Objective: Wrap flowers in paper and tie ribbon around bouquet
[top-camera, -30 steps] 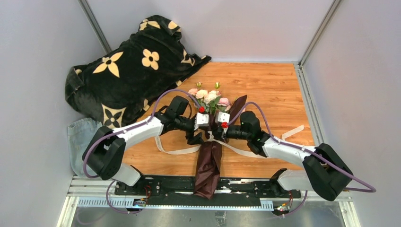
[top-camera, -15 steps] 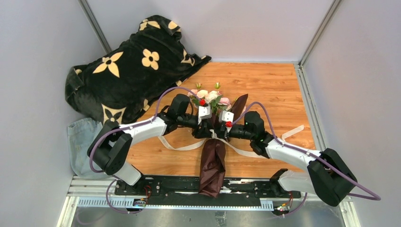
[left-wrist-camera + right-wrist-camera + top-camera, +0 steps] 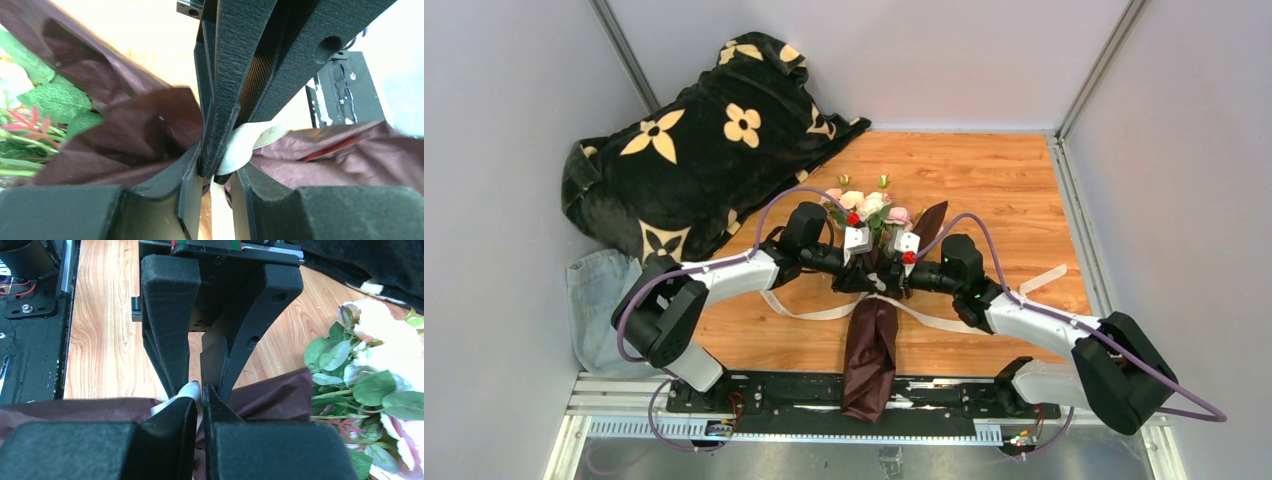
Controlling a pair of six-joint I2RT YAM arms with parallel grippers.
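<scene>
Wood-grain table (image 3: 1004, 180) between grey walls. A black plush blanket with cream flower prints (image 3: 694, 150) was heaped at the far-left corner, and a blue denim cloth (image 3: 594, 290) lay at the left edge.

The bouquet (image 3: 876, 305) lay mid-table. Its flowers (image 3: 864, 205), pink and cream roses with green leaves, pointed to the far edge. The dark maroon crinkly paper (image 3: 871, 350) cone ran back over the near edge onto the black mounting rail (image 3: 944, 390). The long cream flat ribbon (image 3: 809, 312) crossed the cone's neck, under or round I couldn't tell, with its ends trailing left and right on the wood.

Both claws met at the neck.
- Right gripper (image 3: 198, 395): fingers pressed nearly together, pinching a fold of ribbon.
- Left gripper (image 3: 216, 167): jaws part spread, straddling that fold and the right fingertips. They had just closed on the ribbon.

My read: the wrap was done and the tie was not. This looked like a ribbon handover.

Risks:
- The left jaws could clamp the right fingertips as well as the ribbon. There was almost no room between them.
- If the right released before the left had a firm hold, the ribbon would slacken and the paper could spring open.
- A hard pull could tear the thin paper or drag the cone off the near edge.
</scene>
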